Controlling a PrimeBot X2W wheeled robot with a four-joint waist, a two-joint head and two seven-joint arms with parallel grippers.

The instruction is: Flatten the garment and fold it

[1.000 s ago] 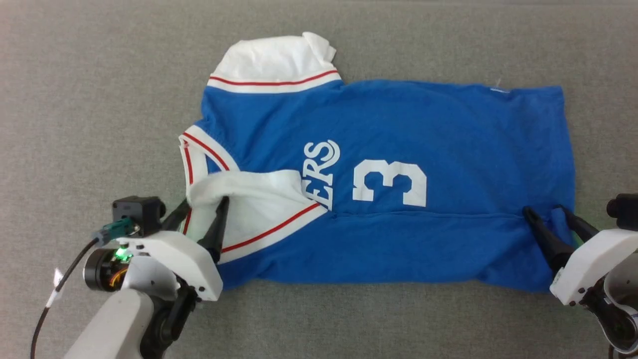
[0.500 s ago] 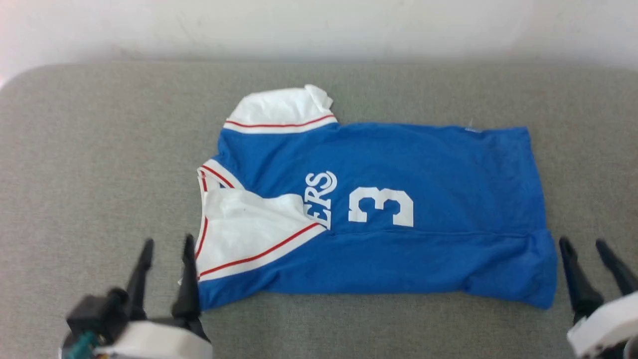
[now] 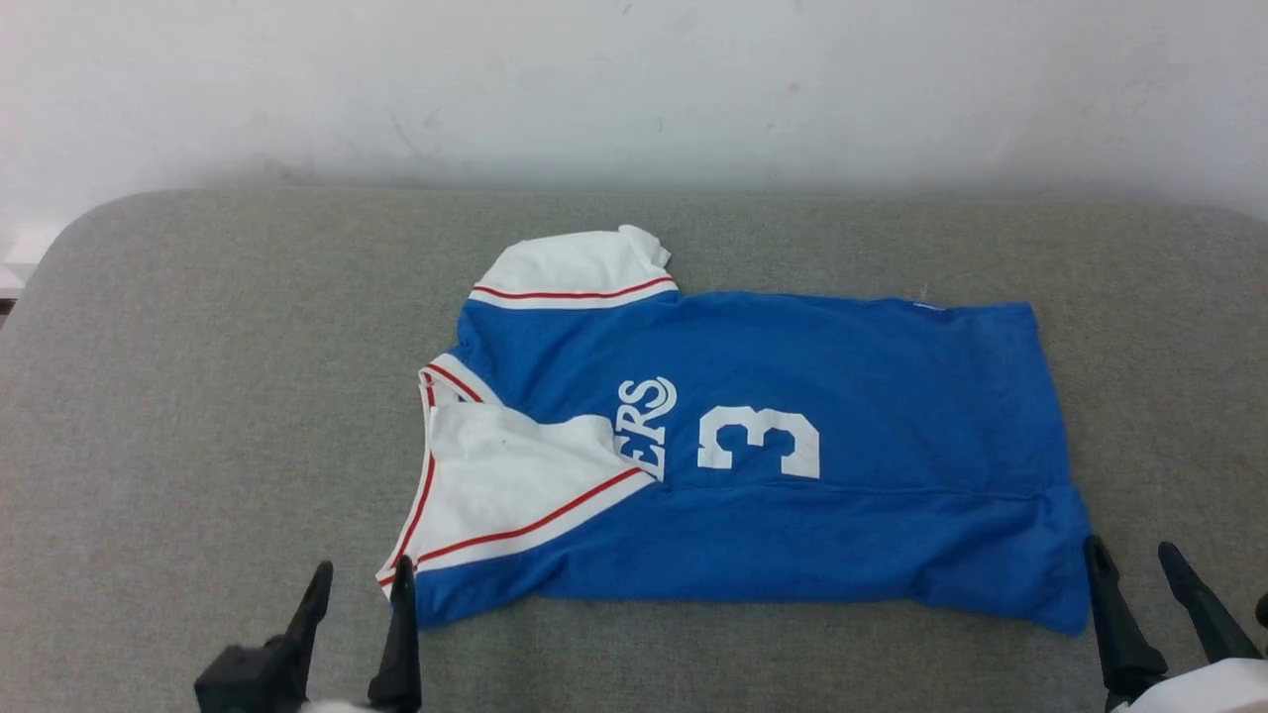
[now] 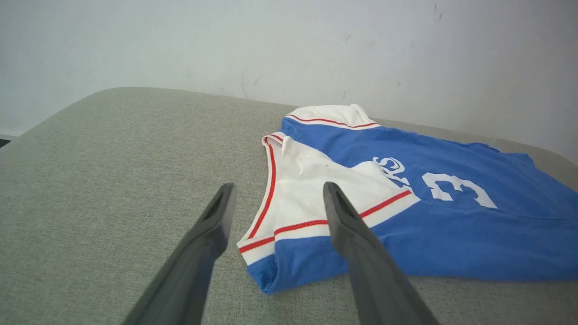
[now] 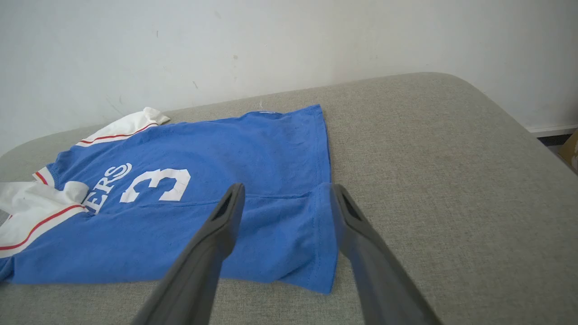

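Left gripper (image 3: 362, 572): fingers spread wide, nothing between them, tips just beside the near left corner of the garment (image 3: 872, 396); contact with the cloth cannot be confirmed. Right gripper (image 3: 1131, 550): likewise spread wide and empty, tips just beside the near hem corner. The garment lies across the middle of the grey padded surface (image 3: 198, 396), collar to the left, hem to the right. Its near long edge is folded onto the body, the crease running just below the number 3 (image 3: 758, 443). The near white sleeve (image 3: 495, 485) covers part of the lettering (image 3: 644, 421). The far sleeve (image 3: 570, 267) protrudes toward the white wall (image 3: 634, 89).
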